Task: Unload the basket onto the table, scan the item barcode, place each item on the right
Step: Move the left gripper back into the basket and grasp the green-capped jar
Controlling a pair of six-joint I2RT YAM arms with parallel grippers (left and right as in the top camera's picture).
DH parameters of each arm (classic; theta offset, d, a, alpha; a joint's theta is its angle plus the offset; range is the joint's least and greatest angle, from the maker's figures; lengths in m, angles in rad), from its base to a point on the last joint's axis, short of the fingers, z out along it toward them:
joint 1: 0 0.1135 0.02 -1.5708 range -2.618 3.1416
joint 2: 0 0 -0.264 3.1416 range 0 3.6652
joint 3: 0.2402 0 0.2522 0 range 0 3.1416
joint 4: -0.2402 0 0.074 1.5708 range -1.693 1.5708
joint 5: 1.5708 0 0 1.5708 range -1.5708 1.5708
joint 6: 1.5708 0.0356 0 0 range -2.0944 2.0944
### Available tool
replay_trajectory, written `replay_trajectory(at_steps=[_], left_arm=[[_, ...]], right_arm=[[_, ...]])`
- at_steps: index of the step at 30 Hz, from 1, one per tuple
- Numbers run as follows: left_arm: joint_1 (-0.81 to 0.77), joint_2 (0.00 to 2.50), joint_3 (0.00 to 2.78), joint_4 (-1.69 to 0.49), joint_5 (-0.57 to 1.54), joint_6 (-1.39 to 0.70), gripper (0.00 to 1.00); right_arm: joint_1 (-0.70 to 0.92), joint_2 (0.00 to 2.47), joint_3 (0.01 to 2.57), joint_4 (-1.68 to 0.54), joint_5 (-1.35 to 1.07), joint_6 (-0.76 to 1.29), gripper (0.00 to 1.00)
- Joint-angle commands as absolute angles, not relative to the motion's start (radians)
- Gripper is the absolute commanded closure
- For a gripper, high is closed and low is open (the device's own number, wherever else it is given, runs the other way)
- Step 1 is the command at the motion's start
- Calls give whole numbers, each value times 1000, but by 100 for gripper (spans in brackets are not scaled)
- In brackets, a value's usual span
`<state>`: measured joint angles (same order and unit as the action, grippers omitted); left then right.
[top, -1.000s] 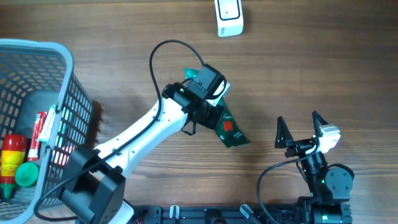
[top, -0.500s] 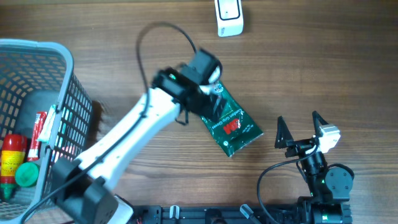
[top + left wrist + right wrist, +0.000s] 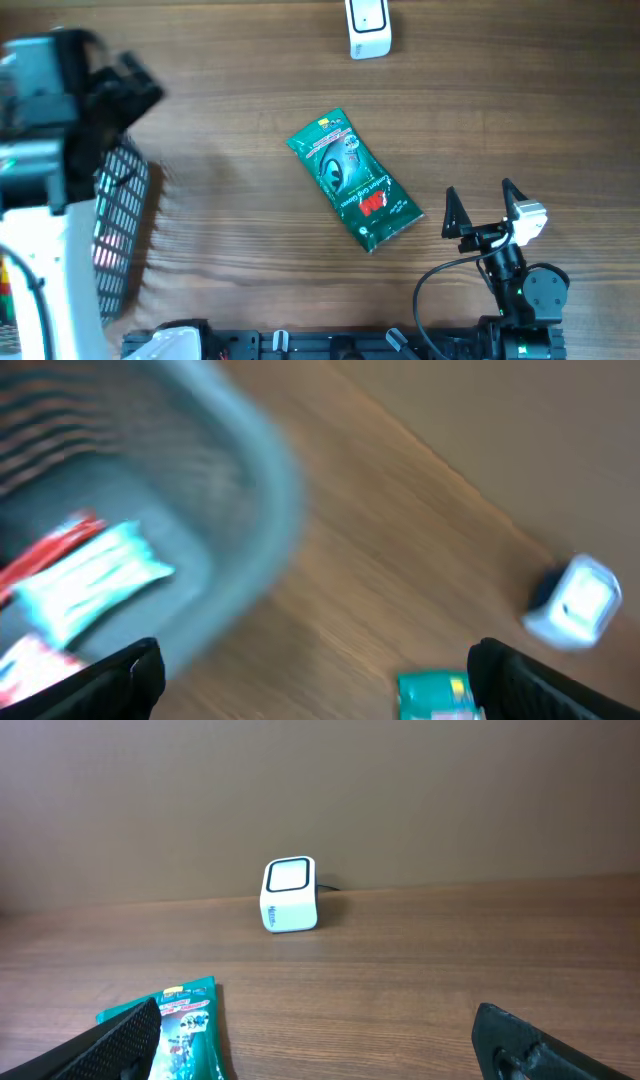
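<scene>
Looking down from overhead, you've got the green packet (image 3: pixel 352 180) lying flat on the worktop (image 3: pixel 250 130) pretty much in the middle, printed side up, nothing touching it. I can't make out a barcode on the side that shows. The white scanner (image 3: pixel 368 28) sits at the far edge, well apart from the packet. Your left hand (image 3: pixel 315 685) is released, fingers spread wide with nothing between them. It's up over the blue-grey basket (image 3: pixel 122 225) at the left side, and that arm is badly smeared in the overhead shot. Its wrist view is blurry too, but you can make out the basket rim, some red and white-teal packs (image 3: pixel 90 570) inside, a sliver of the packet at the bottom edge and the scanner off to the right. Your right hand (image 3: pixel 482 205) sits near the front right of the worktop, also released and empty, facing the scanner, with the packet's top end showing low on the left in its wrist view.
</scene>
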<state>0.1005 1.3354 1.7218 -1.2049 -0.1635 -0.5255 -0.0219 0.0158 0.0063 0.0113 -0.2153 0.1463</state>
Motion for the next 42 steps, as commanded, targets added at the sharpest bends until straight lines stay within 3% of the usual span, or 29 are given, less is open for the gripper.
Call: replay_trajectory(at_steps=[1, 8, 15, 29, 42], left_arm=[[296, 1303, 1730, -1228, -166, -609, 0], [607, 1330, 1730, -1445, -166, -984, 0], [829, 1395, 1684, -1537, -166, -1086, 0], [889, 1539, 1370, -1362, -173, -1168, 0], [890, 1541, 1260, -1234, -236, -1169, 0]], right_arm=[[-17, 17, 5, 15, -203, 159, 0], [-17, 18, 6, 15, -203, 159, 0], [-17, 18, 6, 15, -203, 159, 0], [-17, 18, 6, 15, -203, 159, 0], [-17, 18, 6, 15, -203, 159, 0]])
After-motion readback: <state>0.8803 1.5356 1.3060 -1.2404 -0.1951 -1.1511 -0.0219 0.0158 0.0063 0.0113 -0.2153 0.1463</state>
